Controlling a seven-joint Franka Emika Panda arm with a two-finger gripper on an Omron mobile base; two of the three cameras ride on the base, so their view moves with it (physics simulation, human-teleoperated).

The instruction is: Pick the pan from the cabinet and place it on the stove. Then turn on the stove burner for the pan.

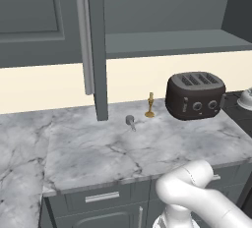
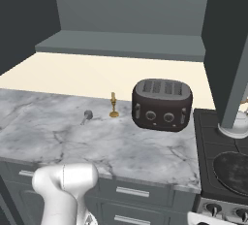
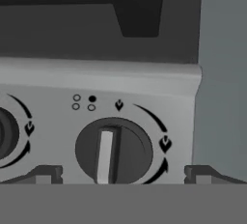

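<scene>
Here, in your left base view, the cabinet (image 1: 162, 42) stands open above the marble counter (image 1: 123, 148), its shelf bare; the toaster (image 1: 195, 95) sits on the counter near a small gold candlestick (image 1: 150, 105).

In your right base view, the pan (image 2: 234, 170) lies on the stove (image 2: 206, 122), right of the toaster, with a white kettle (image 2: 235, 129) behind it.

In your hand view, the end effector (image 3: 123, 175) is spread wide, gripping nothing, its tips either side of a dark stove knob (image 3: 114, 151) with an upright pointer.

left knob (image 3: 7, 133) cut off, pan (image 2: 234, 169) cropped
</scene>
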